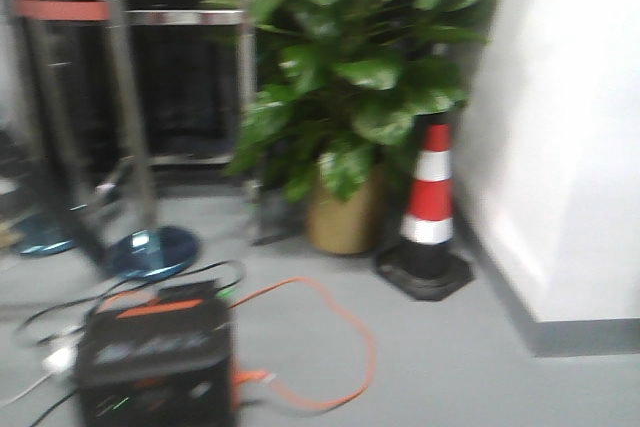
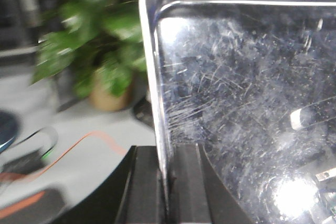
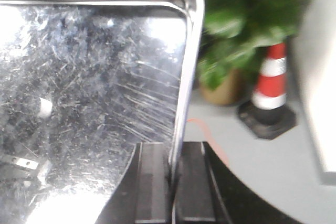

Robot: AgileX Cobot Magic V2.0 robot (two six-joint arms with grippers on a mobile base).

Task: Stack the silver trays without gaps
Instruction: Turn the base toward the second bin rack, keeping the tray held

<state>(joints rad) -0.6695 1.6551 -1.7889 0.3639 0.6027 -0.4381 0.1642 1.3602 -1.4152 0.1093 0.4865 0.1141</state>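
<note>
The left gripper (image 2: 165, 184) has jaws clenched on the left rim of a scratched tray (image 2: 236, 93); the right gripper (image 3: 172, 184) clamps a tray's right rim (cannot tell if the same one). It is held off the floor (image 1: 450, 367), with a plant (image 1: 350, 77) and cone (image 1: 430, 197) far behind.

left claw (image 2: 166, 156) clamped on silver tray (image 2: 241, 93) | right claw (image 3: 172, 153) clamped likewise

Office hallway — potted plant (image 1: 350, 97), cone (image 1: 428, 207)
</note>
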